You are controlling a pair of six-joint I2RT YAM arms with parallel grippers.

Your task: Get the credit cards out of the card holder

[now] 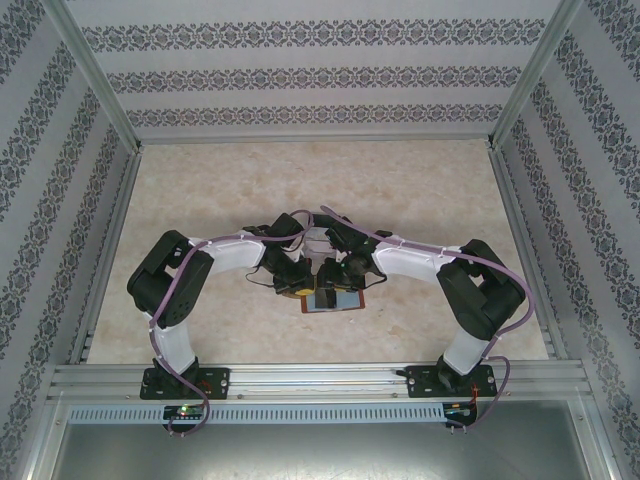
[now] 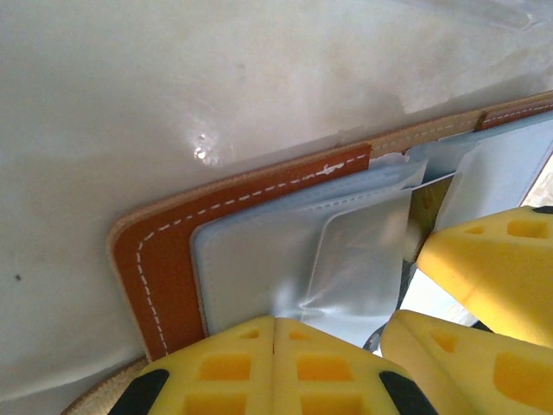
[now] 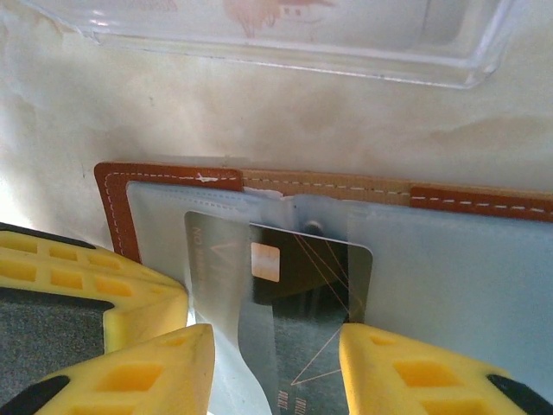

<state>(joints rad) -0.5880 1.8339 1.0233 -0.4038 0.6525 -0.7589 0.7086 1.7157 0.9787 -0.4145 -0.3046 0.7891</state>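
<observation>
The reddish-brown card holder point(image 1: 342, 304) lies open on the table between both arms, its grey-blue pockets point(image 2: 251, 268) facing up. A dark credit card point(image 3: 311, 285) with a gold chip sticks halfway out of a translucent pocket. My right gripper point(image 3: 276, 367) is open, with one yellow finger on each side above that card. My left gripper point(image 2: 275, 327) is shut, its tips resting on a creased pocket at the holder's point(image 3: 112, 186) left half. A pale card shape point(image 2: 363, 251) shows through that pocket. Both grippers point(image 1: 300, 280) point(image 1: 335, 275) crowd over the holder.
A clear plastic tray point(image 3: 285, 35) lies just beyond the holder on the beige tabletop point(image 1: 420, 190). The right gripper's yellow fingers point(image 2: 484, 259) sit close beside the left ones. Metal rails and patterned walls fence the table.
</observation>
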